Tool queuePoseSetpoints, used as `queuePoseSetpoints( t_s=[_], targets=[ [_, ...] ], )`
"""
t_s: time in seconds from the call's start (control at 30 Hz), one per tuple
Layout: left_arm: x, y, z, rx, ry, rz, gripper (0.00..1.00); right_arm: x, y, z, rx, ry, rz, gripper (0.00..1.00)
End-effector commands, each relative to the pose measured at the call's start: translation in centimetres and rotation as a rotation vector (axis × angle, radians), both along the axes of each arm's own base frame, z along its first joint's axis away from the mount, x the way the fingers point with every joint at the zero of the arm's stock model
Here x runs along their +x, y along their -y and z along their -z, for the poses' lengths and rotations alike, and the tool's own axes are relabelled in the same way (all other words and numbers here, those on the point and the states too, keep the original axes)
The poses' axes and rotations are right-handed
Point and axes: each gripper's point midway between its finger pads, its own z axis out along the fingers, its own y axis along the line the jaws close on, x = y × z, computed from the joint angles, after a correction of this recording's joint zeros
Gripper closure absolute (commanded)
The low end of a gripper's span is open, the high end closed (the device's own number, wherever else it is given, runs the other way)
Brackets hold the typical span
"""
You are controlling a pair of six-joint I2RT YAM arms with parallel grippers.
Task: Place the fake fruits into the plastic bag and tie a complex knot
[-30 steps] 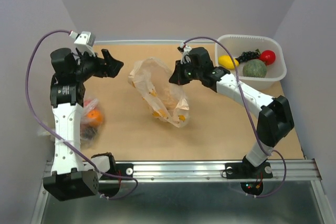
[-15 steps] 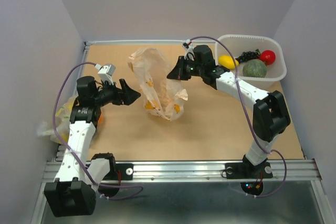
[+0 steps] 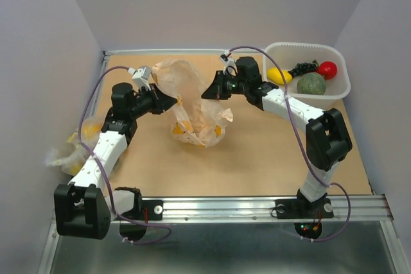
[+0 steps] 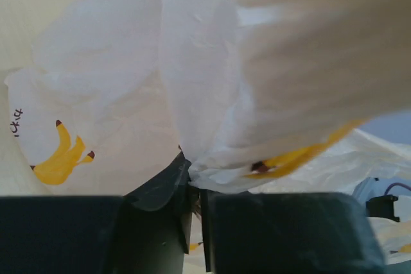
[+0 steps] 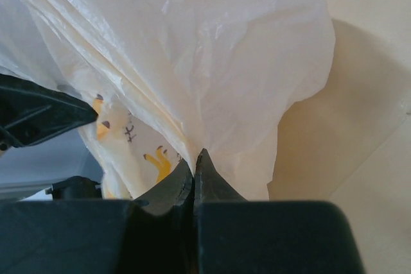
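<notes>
Together, the left gripper (image 3: 171, 100) and right gripper (image 3: 207, 93) each clench a fold of the banana-printed plastic bag (image 3: 194, 112), stretched between them over the table (image 3: 276, 158).

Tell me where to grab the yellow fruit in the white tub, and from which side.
Grip the yellow fruit across its shorter width, coming straight down from above. It lies by the left wall of the tub, with a dark bunch just to its right, so a sideways approach looks blocked. Only its top is bare.
</notes>
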Motion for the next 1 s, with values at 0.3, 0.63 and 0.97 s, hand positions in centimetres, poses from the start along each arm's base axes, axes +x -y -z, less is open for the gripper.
queuePoseSetpoints(
  t_s=[0.3, 0.63, 0.97],
  targets=[
    [-0.2, -1.0, -6.1, 0.014, 0.118, -0.026, 1.00, 6.0, 3.8, 4.0, -0.047, 0.093, -0.003, 0.86],
    [4.1, 0.1, -5.4, 0.006, 0.024, 0.027, 1.00, 4.9, 5.2, -2.2, -0.110, 0.299, -0.033, 0.00],
    [6.4, 0.2, -6.1, 0.007, -0.008, 0.005, 1.00, 1.3, 12.7, -6.7, -0.415, 0.568, -0.022, 0.00]
  ],
)
